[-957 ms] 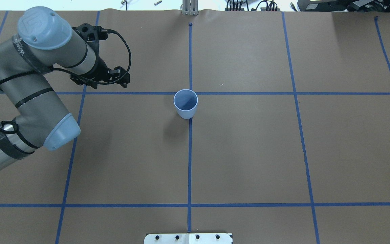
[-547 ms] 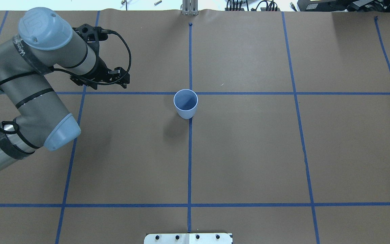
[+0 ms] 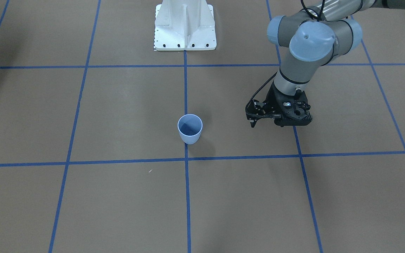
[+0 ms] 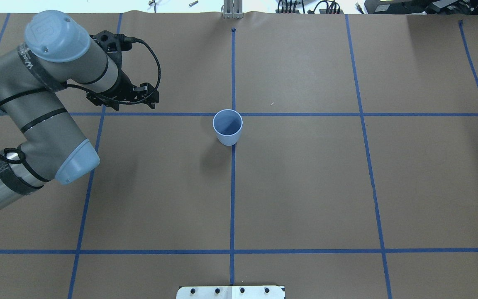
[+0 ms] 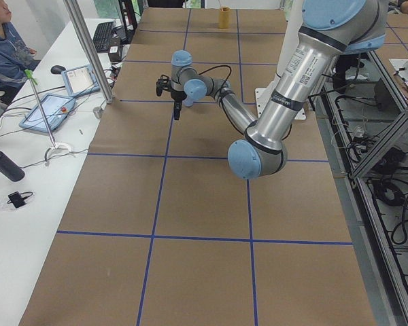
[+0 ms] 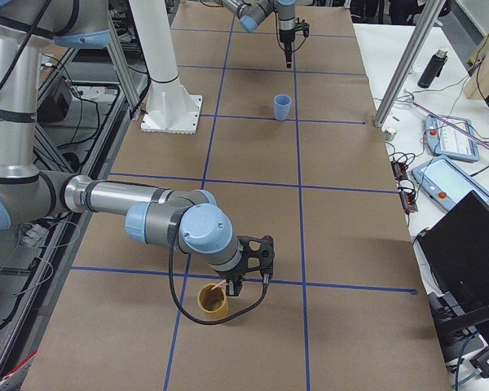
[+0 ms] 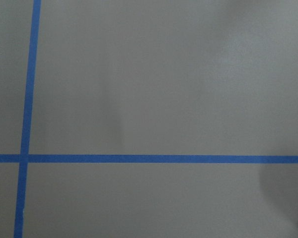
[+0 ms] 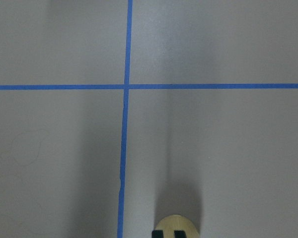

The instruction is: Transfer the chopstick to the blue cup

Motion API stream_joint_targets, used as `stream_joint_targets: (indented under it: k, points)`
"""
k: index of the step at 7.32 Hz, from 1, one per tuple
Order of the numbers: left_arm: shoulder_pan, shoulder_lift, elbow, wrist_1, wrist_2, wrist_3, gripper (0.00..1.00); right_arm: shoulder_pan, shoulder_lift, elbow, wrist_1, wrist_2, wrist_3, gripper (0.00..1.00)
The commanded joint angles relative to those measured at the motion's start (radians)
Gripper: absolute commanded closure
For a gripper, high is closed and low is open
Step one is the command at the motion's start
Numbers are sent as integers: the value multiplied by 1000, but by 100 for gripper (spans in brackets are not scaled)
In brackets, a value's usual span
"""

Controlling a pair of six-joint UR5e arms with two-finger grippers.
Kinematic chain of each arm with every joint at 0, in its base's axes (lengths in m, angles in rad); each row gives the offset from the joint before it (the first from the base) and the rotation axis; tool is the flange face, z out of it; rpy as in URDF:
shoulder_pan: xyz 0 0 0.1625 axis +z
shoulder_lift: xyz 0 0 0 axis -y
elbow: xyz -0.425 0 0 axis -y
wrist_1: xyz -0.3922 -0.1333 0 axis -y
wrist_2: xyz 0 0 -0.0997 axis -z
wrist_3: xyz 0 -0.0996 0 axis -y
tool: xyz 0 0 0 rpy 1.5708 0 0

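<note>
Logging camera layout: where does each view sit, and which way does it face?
Overhead: behind the robot, looking forward and down; left arm at left, blue cup centre.
Front-facing: across the table, facing the robot's base; left arm at right.
Exterior left: table end, looking along it; left arm near.
Exterior right: opposite end; right gripper near, by tan cup and chopstick.
Left wrist: straight down on paper and tape; no gripper.
Right wrist: straight down; something tan at bottom edge.
Shared: overhead, front-facing, exterior right show the blue cup.

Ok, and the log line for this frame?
blue cup: upright, empty, mid-table | left tool: beside cup, apart, nothing seen in it | right tool: at tan cup | chopstick: at tan cup, not transferred
</note>
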Motion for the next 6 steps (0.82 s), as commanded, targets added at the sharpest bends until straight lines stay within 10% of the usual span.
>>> stream_joint_targets:
  k: [1,4,6]
  points:
    - [-1,1,1,0,0,0,2,32,13,61,-30,-31,-22,100]
    - [-27,60,-17,-41,-3,36,2,-3,346,77,-395,-14,11,100]
    - [-56,93,-18,-48,-5,114,2,-91,418,87,-427,103,153,100]
